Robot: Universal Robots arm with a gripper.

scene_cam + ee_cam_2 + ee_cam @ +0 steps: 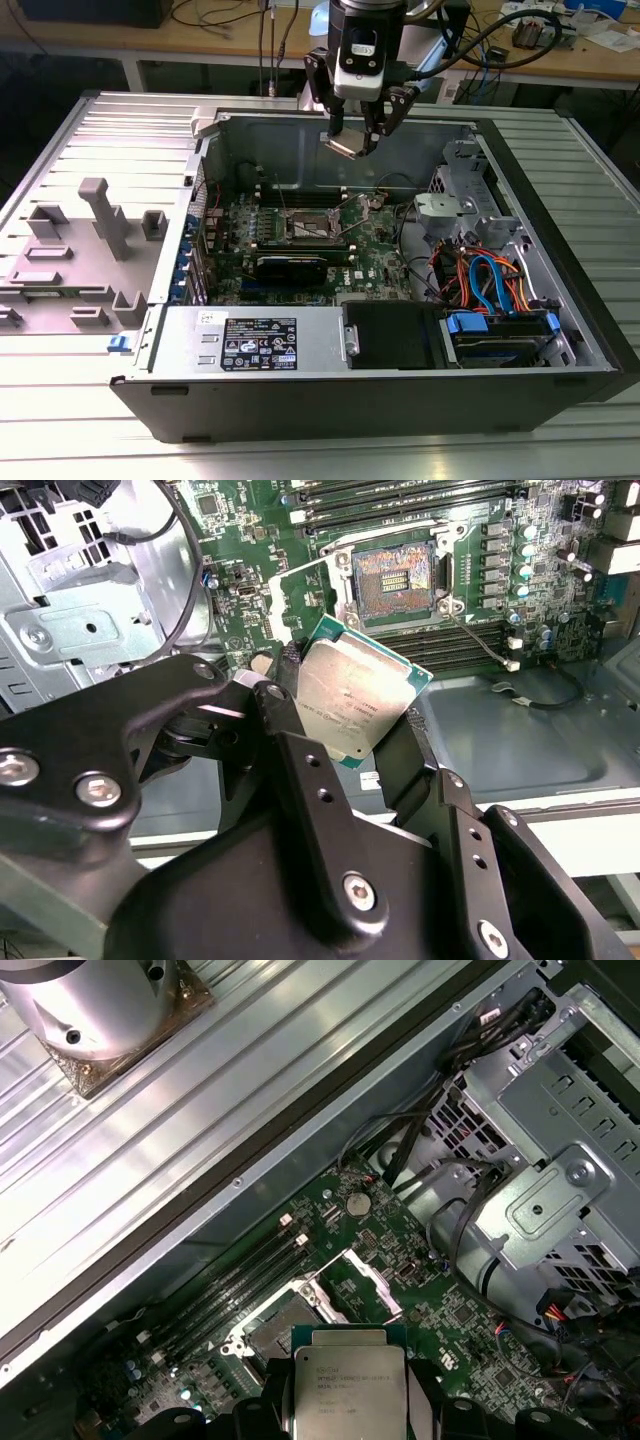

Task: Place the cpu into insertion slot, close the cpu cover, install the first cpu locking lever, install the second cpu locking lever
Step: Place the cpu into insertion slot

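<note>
My gripper (pixel 353 140) is shut on the cpu (pixel 346 144), a small square chip with a silvery top, held tilted above the open computer case. In both wrist views the cpu (pixel 355 695) (pixel 347 1385) sits between the black fingers (pixel 283 725), well above the motherboard. The insertion slot (pixel 305 226) (pixel 392 575) (pixel 272 1328) lies open and bare on the green board (pixel 375 262), below and in front of the chip. The cpu cover (pixel 366 1282) (pixel 296 598) stands swung up beside the slot.
Long black memory slots (pixel 400 495) run beside the socket. A metal drive cage (pixel 455 205) with orange and blue cables (pixel 480 280) fills the case's right part in the exterior view. A silver-grey power supply (pixel 255 340) lies along the front. A grey fixture (pixel 95 235) sits outside, left.
</note>
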